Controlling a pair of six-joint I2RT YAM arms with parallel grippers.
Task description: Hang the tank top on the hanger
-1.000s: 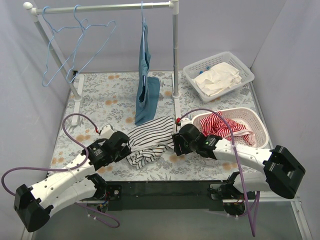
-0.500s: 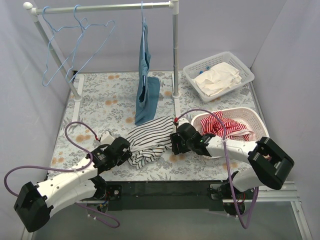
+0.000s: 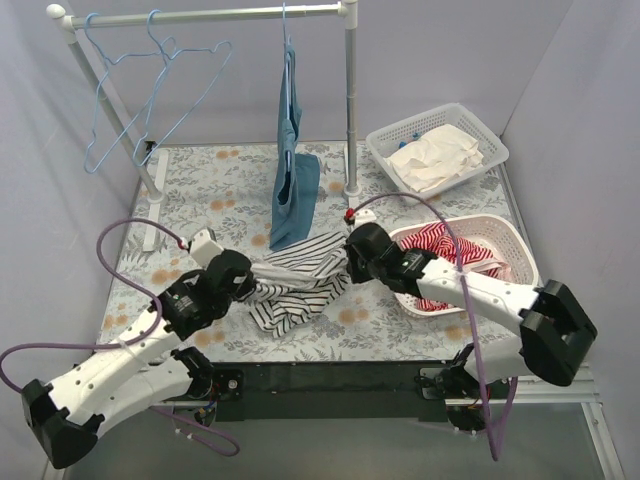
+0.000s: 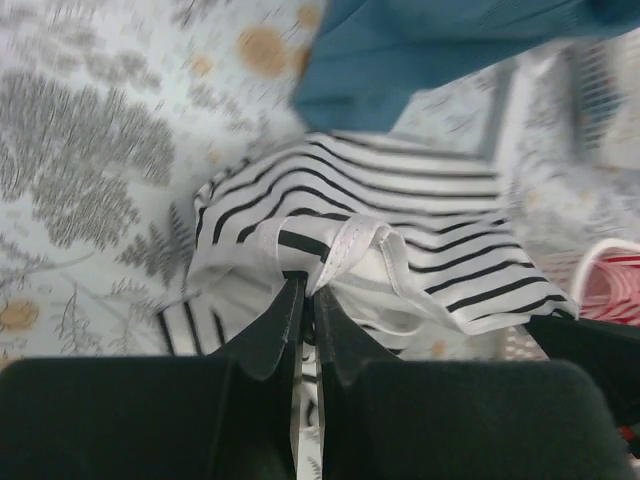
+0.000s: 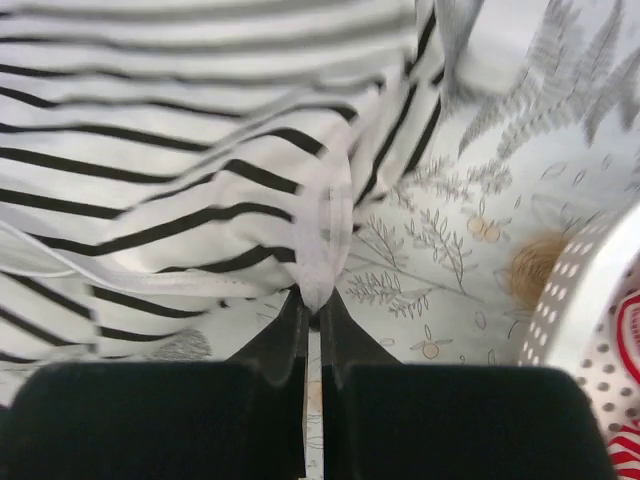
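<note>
The tank top [image 3: 300,282], white with thin black stripes, hangs bunched between my two arms just above the floral table. My left gripper [image 3: 248,287] is shut on the top's white hem [image 4: 345,245] at its left side. My right gripper [image 3: 348,262] is shut on a white edge band [image 5: 322,262] at the top's right side. In both wrist views the striped fabric [image 5: 160,170] fans out from the pinched jaws. Light-blue wire hangers [image 3: 150,95] hang on the left part of the white rail [image 3: 200,14], far from both grippers.
A teal-blue garment [image 3: 292,190] hangs from the rail down to the table, just behind the tank top. A pink basket [image 3: 520,250] with a red-and-white striped garment [image 3: 445,250] stands behind and partly under my right forearm. A white basket [image 3: 480,135] with white cloth sits at the back right.
Both grippers closed on the tank top's edges and rose, pulling the fabric up and away from the near edge. The right arm swung up toward the rail post.
</note>
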